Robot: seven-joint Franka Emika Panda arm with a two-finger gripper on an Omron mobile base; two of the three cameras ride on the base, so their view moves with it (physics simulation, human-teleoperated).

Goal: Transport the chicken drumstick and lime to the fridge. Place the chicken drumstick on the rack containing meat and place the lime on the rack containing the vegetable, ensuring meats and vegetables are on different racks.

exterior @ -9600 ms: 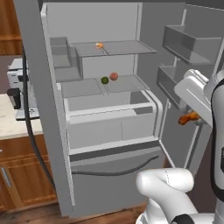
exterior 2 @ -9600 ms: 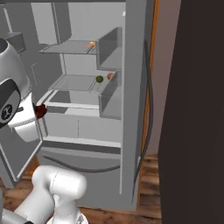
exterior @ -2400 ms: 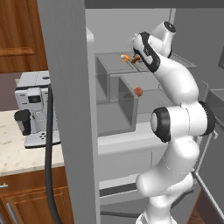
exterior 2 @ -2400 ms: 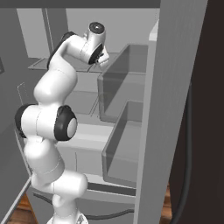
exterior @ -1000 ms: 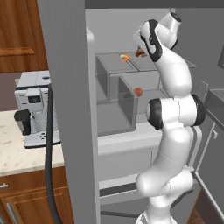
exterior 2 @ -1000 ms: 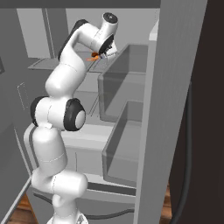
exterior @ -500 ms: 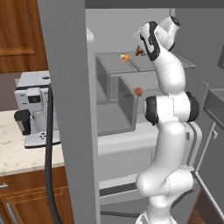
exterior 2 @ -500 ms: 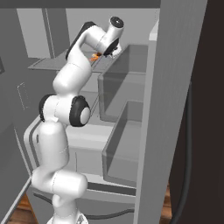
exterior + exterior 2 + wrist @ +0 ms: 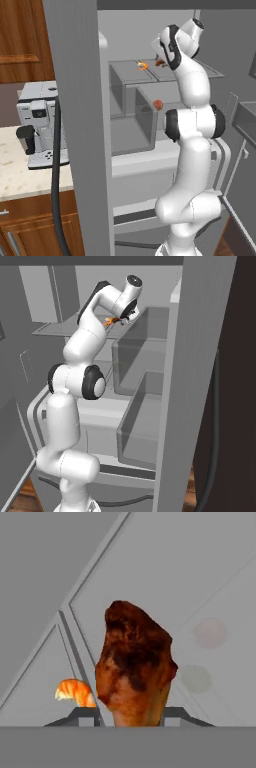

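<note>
My gripper (image 9: 131,717) is shut on the chicken drumstick (image 9: 134,672), a glossy brown piece standing thick end up between the fingertips (image 9: 85,716). It hangs just above the fridge's top shelf (image 9: 197,71), close beside the meat (image 9: 75,692), a small orange-yellow lump (image 9: 142,65). From the left base view the gripper (image 9: 161,60) is at the shelf's middle, high inside the fridge (image 9: 75,100). The vegetable (image 9: 158,104), a red-orange ball, rests on the shelf below. Through the translucent shelf it shows as a faint reddish blur (image 9: 210,633), with a faint greenish blur (image 9: 196,678), the lime, beside it.
Clear bins (image 9: 145,401) are fixed to the inside of the fridge's doors. The open door's edge (image 9: 195,381) stands close on the right. A coffee machine (image 9: 37,125) sits on the pale counter left of the fridge, above wooden cabinets (image 9: 35,225).
Over the last second the arm has straightened a little and the hand has turned. The drumstick stays held over the top shelf beside the meat.
</note>
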